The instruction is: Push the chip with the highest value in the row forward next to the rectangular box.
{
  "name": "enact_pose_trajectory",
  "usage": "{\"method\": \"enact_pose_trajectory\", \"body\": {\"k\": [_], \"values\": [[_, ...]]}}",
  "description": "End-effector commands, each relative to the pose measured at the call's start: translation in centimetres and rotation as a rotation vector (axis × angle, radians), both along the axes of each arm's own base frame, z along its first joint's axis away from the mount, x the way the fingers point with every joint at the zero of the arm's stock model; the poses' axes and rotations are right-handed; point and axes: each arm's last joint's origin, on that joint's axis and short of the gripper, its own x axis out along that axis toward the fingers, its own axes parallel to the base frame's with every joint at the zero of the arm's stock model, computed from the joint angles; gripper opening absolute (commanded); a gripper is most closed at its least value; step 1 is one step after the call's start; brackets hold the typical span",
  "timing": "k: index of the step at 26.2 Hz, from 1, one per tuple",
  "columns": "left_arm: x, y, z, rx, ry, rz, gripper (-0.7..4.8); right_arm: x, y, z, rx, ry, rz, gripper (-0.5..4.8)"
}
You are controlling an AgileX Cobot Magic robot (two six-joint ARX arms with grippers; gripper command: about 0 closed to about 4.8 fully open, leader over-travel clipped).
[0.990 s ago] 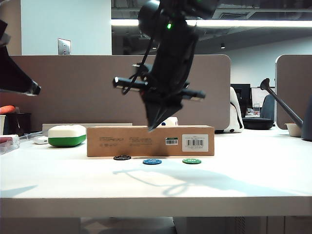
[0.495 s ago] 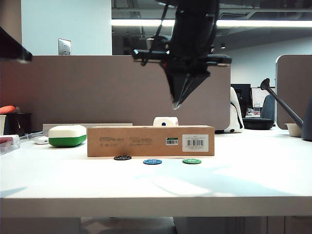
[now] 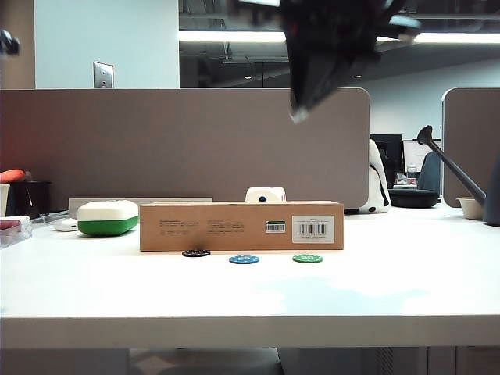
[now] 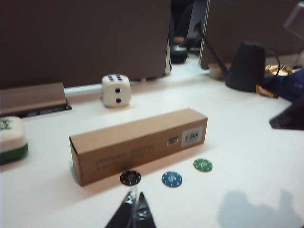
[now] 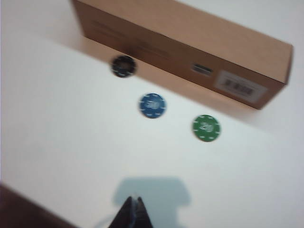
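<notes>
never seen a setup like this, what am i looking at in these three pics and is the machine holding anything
It is a two-armed robot at a white table. One picture comes from a camera facing the table; the other two from cameras on each wrist. On the table lies a brown rectangular box, with a black chip close beside it, and a blue chip and a green chip nearer the camera. A die and a white-and-green mahjong tile sit behind. The right gripper hangs high above; the left gripper is raised too. Both are shut, holding nothing.
</notes>
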Motion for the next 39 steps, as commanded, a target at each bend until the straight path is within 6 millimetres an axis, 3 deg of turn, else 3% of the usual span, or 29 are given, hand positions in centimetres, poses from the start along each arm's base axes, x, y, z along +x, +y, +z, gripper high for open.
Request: {"method": "enact_pose_trajectory", "body": {"k": [1,6,10,13,17,24,39], "values": [[-0.7,0.4,0.5,-0.032,-0.058,-0.001,-0.05,-2.1,-0.2,0.8,0.086,-0.088,0.035,-0.08],[-1.3,0.8,0.9,-0.069,-0.124,0.006,-0.05,-7.5,-0.2,2.0,0.147,-0.281,0.02,-0.09],[-1.1,0.7,0.3,-0.06,-0.109,0.006,-0.05,-9.3,0.2,2.2,0.171,-0.291,0.053,-0.09],[-0.6,0.5,-1.2,-0.037,-0.068,0.009,-0.05,-11.0,0.6,2.2,0.243,-0.269,0.041,-0.09],[0.0,0.3,-4.0,0.003,0.004,0.027,-0.05,-13.4,0.4,1.6,0.208,-0.336,-0.034,-0.09],[0.5,1.4,-6.3,0.087,0.188,0.154,-0.05,-14.3,0.0,0.9,0.11,-0.326,0.022,-0.09],[1.0,3.7,-6.4,0.071,0.204,0.396,-0.05,-14.3,0.0,0.9,0.11,-0.327,0.021,-0.09]]}}
